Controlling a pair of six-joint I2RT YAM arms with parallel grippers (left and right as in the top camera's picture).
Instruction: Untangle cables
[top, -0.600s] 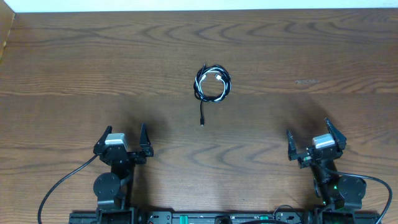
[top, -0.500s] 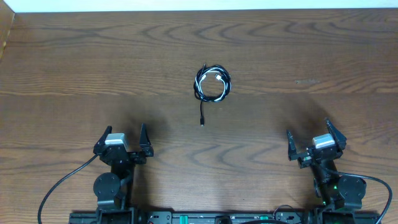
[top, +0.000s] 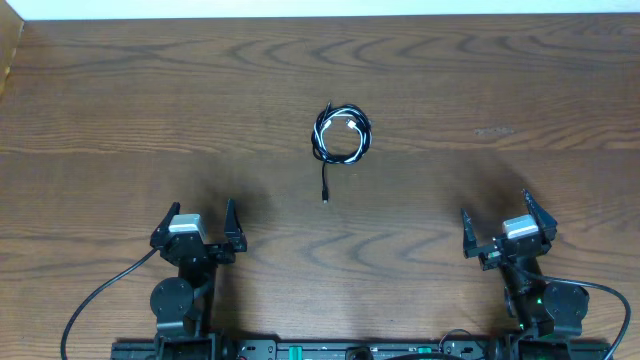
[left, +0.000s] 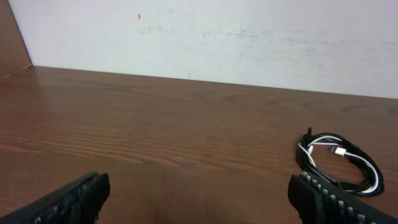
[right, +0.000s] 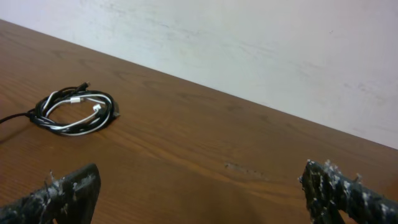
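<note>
Left tool (top: 200, 210): fully spread, holding nothing, parked over the near edge of the table (top: 120, 100) on the left side, with its fingers (left: 68, 200) showing only as dark tips at the lower corners of the left wrist view. Right tool (top: 495, 205): likewise spread wide and empty, parked over the near edge on the right side, angled slightly, with its fingers (right: 62, 194) scuffed with pale specks in the right wrist view. Cables (top: 342, 135): one small round coil lying flat on the table, beyond the two tools and roughly midway between them, a little nearer the far edge than the near edge, well apart from both tools and touched by neither. Black cord (top: 324, 180): wound into the coil, with one loose straight tail running from the coil's near left side toward the robot and ending in a small plug on the bare wood. White cord (right: 79, 98): wound into the same coil, interlaced with the black loops, with a small pale plug end lying inside the ring. Table: dark brown wood grain. Wall (left: 249, 37): white, standing along the table's far edge.
</note>
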